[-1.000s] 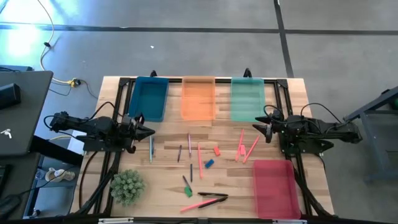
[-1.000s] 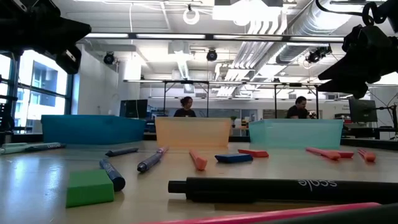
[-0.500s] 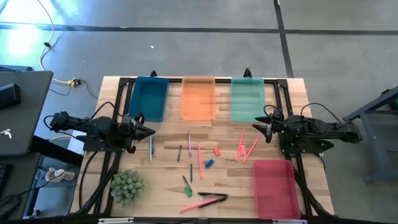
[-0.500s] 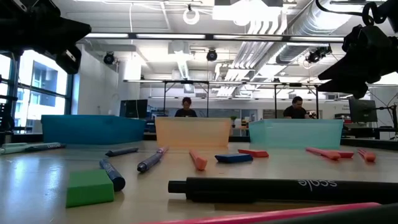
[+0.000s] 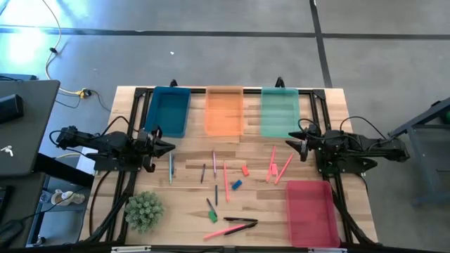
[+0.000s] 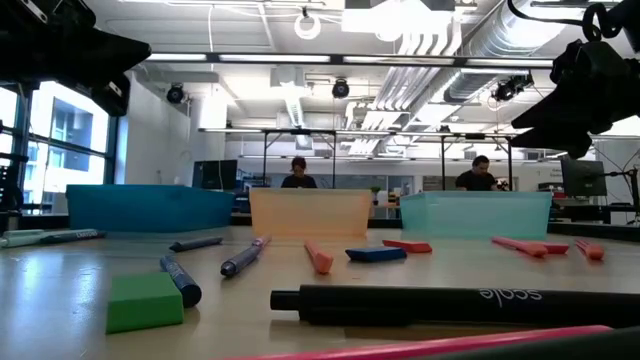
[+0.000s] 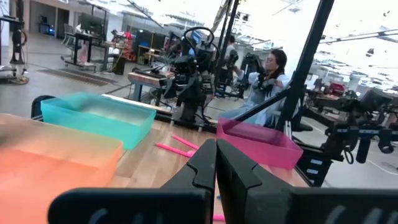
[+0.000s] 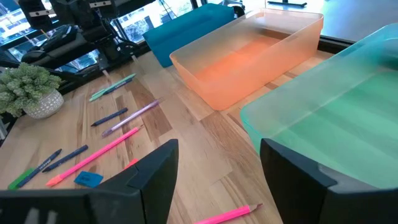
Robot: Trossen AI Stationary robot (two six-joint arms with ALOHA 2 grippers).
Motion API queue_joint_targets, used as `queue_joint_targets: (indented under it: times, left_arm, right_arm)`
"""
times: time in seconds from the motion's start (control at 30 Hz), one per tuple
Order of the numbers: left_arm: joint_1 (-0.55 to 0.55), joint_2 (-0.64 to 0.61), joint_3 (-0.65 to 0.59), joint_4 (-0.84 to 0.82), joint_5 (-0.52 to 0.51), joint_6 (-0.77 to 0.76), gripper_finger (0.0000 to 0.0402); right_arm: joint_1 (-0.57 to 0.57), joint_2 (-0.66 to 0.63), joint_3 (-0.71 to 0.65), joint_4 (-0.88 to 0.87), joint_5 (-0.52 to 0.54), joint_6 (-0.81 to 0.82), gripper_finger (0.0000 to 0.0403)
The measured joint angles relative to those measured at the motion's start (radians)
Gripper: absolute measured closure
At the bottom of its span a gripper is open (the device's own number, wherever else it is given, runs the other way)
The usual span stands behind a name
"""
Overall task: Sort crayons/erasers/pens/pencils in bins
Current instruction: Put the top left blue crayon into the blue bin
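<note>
Four bins stand on the wooden table: blue (image 5: 169, 111), orange (image 5: 224, 110) and green (image 5: 280, 112) along the far edge, red-pink (image 5: 311, 212) at the near right. A red-orange eraser (image 5: 245, 169), a blue eraser (image 5: 236, 185) and a green eraser (image 5: 212, 216) lie flat among scattered pens, pencils and pink sticks (image 5: 226, 179) in the middle. My left gripper (image 5: 173, 147) is shut and empty, above the table near the blue bin. My right gripper (image 5: 287, 145) is open and empty, near the green bin. In the right wrist view its fingers (image 8: 149, 174) stand wide apart.
A small potted plant (image 5: 144, 211) stands at the near left of the table. A black pen (image 6: 450, 300) lies close to the near edge. Pink sticks (image 5: 278, 167) lie near the right gripper. People (image 6: 298, 175) sit in the room behind the bins.
</note>
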Motion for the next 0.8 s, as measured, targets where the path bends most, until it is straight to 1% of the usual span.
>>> queue_joint_targets:
  times: [0.4, 0.63, 0.8]
  left_arm:
    - [0.000, 0.000, 0.000, 0.007, 0.002, -0.008, 0.0401]
    - [0.000, 0.000, 0.000, 0.008, -0.020, -0.087, 0.0401]
    - [0.000, 0.000, 0.000, 0.009, -0.053, -0.212, 0.0401]
  right_arm:
    - [0.000, 0.000, 0.000, 0.000, 0.000, 0.000, 0.0183]
    - [0.000, 0.000, 0.000, 0.000, 0.000, 0.000, 0.0183]
    - [0.000, 0.000, 0.000, 0.000, 0.000, 0.000, 0.0183]
